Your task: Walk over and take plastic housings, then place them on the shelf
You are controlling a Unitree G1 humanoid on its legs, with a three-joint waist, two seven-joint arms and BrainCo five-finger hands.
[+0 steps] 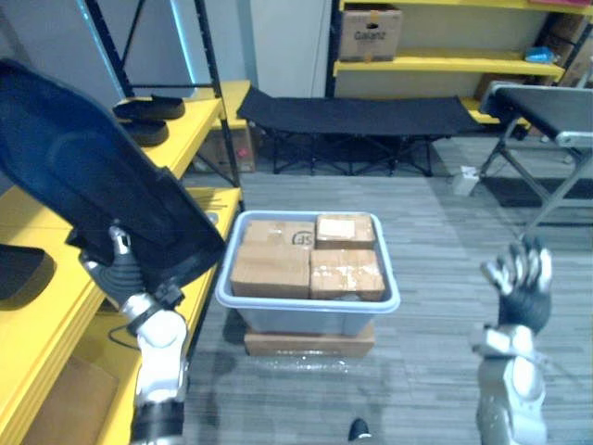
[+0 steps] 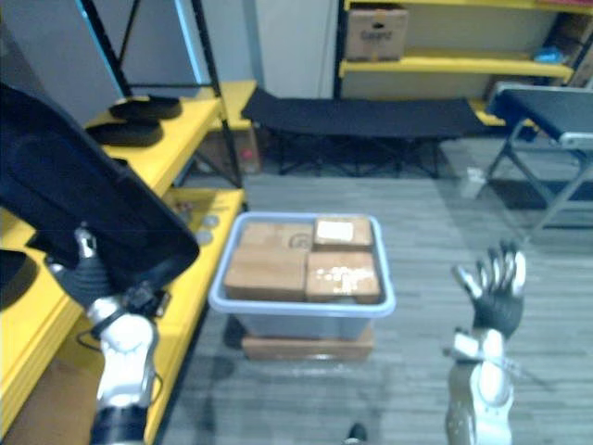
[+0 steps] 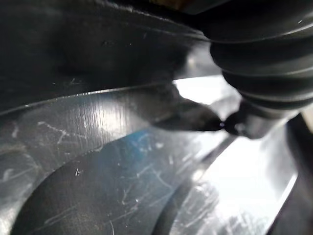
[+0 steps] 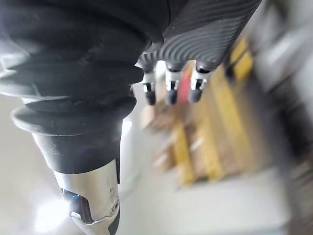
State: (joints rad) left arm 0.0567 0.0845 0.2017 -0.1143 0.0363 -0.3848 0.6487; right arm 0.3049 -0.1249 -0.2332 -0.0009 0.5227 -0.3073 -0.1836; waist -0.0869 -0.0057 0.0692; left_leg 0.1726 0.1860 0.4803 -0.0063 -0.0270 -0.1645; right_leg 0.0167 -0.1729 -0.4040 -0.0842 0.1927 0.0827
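Left hand (image 1: 119, 269) sits at the lower edge of a big dark plastic housing (image 1: 83, 176), which is tilted up above the yellow shelf (image 1: 42, 320) on the robot's left. The hand is holding the housing. 2 more dark housings (image 1: 153, 108) lie on the shelf's far end. Right hand (image 1: 519, 273) is raised w/ fingers straight & spread, holding nothing, well apart from the housing. Between the 2 hands, on a cardboard box on the floor: grey bin (image 1: 306, 320) w/ 4 cardboard boxes (image 1: 271, 269).
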